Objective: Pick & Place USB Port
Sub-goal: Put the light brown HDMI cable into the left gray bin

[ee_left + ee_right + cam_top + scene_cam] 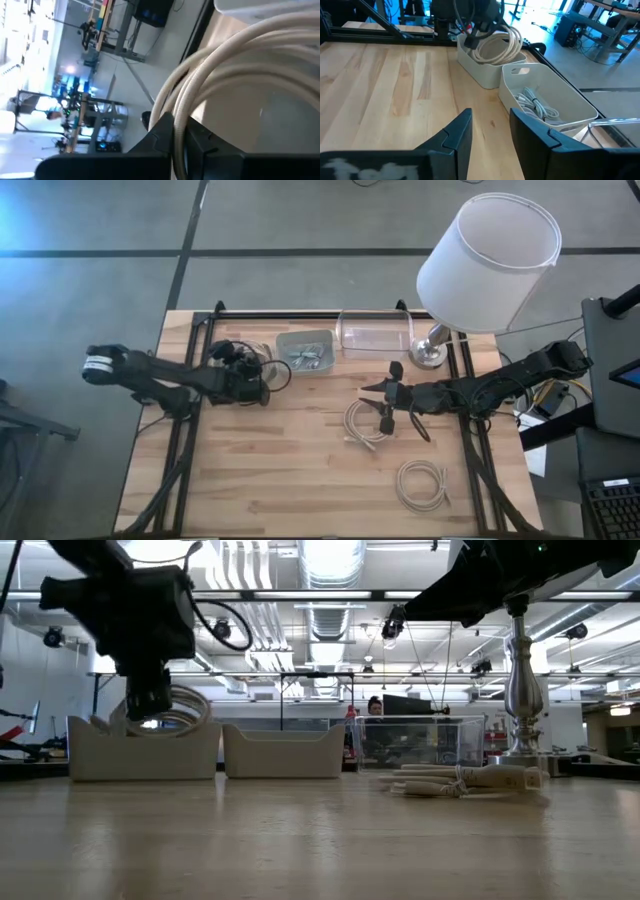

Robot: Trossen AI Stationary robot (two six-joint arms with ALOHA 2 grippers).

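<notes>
Pale wood planks make up the surface [290, 470], with a lamp [487, 250] standing at its far right corner. The left claw [252, 383] hangs clamped on a coiled cable [492, 46], just above the near bin [482, 67] of two white bins; the second bin [547, 97] beside it already holds a bundled cable [535, 106]. So the held coil lies directly over its drop spot, loop hanging downward, and releasing it looks like the move in hand. The right claw [385, 402] hovers with fingers partly open over another coil [362, 423] on the bare wood, nearly straight below it. A third coil [422, 483] lies nearer the front edge, closest to the right arm.
</notes>
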